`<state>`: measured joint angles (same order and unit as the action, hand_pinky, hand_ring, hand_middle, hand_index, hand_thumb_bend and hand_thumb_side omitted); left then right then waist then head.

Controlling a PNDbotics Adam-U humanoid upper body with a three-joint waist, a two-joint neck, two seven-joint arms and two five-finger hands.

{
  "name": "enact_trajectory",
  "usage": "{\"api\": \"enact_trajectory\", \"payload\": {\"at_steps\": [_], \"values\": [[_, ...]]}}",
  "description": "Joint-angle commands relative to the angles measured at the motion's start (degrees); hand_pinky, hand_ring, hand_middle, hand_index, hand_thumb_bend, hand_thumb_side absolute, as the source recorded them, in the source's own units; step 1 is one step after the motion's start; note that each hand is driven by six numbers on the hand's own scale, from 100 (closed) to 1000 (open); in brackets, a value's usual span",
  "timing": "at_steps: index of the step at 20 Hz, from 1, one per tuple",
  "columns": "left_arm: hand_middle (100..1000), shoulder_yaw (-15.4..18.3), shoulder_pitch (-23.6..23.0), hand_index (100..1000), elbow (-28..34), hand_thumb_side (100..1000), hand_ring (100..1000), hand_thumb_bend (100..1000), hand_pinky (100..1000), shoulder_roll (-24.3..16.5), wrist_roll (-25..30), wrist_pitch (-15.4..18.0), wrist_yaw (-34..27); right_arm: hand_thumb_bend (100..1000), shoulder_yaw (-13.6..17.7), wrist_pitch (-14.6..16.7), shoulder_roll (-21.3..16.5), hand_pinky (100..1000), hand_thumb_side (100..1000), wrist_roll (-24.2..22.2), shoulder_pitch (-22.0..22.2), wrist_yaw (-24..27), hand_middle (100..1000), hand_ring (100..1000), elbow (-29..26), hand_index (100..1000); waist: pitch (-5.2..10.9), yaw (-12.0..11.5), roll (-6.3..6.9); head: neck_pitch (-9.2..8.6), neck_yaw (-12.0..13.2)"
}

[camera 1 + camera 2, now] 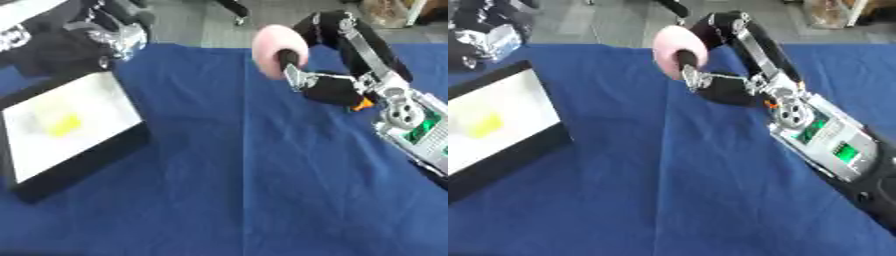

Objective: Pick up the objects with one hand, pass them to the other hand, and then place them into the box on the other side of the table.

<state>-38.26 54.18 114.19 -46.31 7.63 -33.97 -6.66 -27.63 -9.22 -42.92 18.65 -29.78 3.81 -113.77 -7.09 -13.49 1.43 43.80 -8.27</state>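
The robot's right hand is up off the surface, and its fingers are curled around a soft pink ring. The ring sits at the tip of the hand, on the side that faces the box. It is in the air, above the far middle of the blue cloth, and it does not touch the cloth.

The box is black with a white inside, and something small and yellow lies in it. From the box, the ring is well off to the right and a bit farther back. The long arm behind the hand runs away from the box, down toward the right edge.

The left hand is a dark and silver shape just behind the box, at its far corner. I cannot tell if its fingers are spread or curled.

Here is the thing that matters most. The ring is on the wrong side for the box, and the left hand is the one close to the box. So I think the ring has to travel toward the box side, across the middle of the cloth, and meet the left hand there. The ring is round, so it has no long side to line up.
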Motion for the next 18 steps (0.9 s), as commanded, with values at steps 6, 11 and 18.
{"api": "enact_trajectory", "payload": {"at_steps": [6,11,18], "values": [[847,-5.7,3.86,932,0.41,753,813,100,836,2.93,6.76,-5.51,5.69,100,-0.78,0.23,0.71,669,100,1.73,-1.69,-0.24,431,553,-0.82,593,1.96,-0.65,0.77,0.31,-0.66],[850,-6.23,5.13,946,0.41,731,817,100,841,5.21,10.99,-8.92,9.85,100,-1.52,1.55,1.66,670,100,2.19,-2.13,-1.59,432,553,-0.82,592,1.91,-0.85,0.74,0.31,-0.22],[848,-4.87,5.89,942,0.41,720,817,100,840,6.91,17.66,-10.94,16.51,100,-2.15,3.93,2.8,671,100,2.97,-2.24,-4.04,433,553,-0.82,590,1.57,-0.94,0.74,0.31,0.22]]}}
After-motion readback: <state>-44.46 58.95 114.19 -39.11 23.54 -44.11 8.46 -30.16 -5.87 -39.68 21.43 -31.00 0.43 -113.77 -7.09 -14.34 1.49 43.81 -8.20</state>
